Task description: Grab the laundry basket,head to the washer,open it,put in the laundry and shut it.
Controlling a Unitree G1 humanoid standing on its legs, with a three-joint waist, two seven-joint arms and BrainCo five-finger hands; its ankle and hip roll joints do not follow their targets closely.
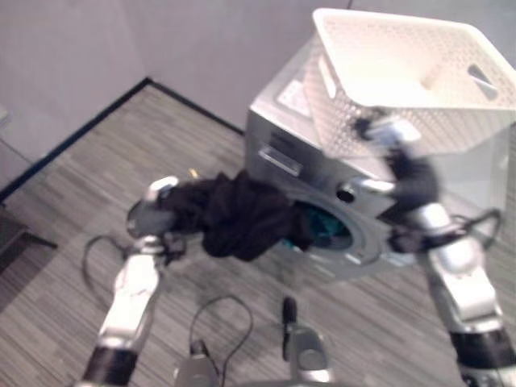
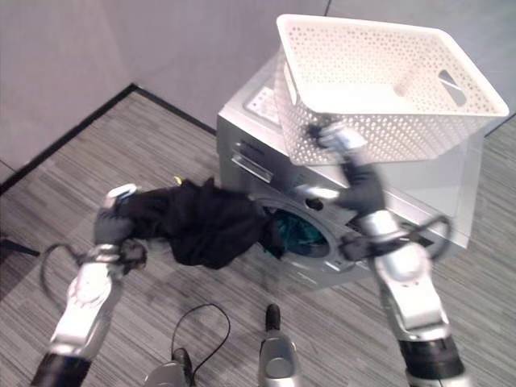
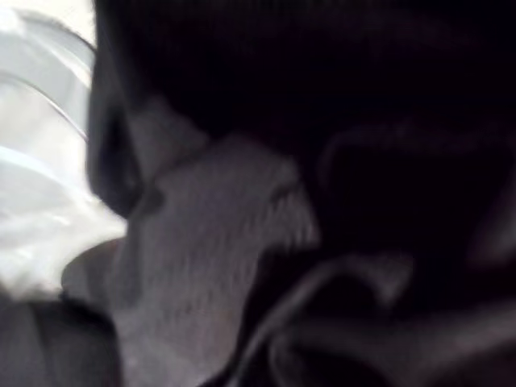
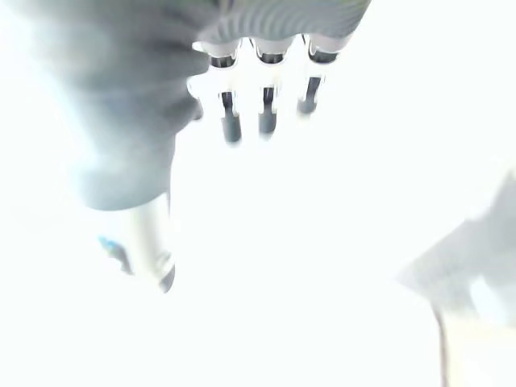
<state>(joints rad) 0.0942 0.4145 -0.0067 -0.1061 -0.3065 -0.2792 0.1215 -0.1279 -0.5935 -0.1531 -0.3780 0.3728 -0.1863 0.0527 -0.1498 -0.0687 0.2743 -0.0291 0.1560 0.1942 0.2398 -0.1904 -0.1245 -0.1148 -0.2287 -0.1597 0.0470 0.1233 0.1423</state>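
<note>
Our left hand [image 2: 121, 216] is bunched up in a dark garment [image 2: 205, 222], and we cannot tell how its fingers sit because the cloth covers them; in the left wrist view we see dark folds and a paler grey patch of fabric [image 3: 210, 242] right up close. The garment stretches from that hand toward the round opening of the washer [image 2: 258, 161], where a bit of teal cloth [image 2: 302, 234] shows inside the drum. Our right hand [image 2: 334, 137] is raised against the side wall of the white laundry basket [image 2: 379, 72], which sits tilted on top of the washer; the right wrist view shows its fingers [image 4: 266, 113] straight and side by side, thumb apart. The washer stands on grey striped floor [image 2: 105, 153] near a wall corner.
</note>
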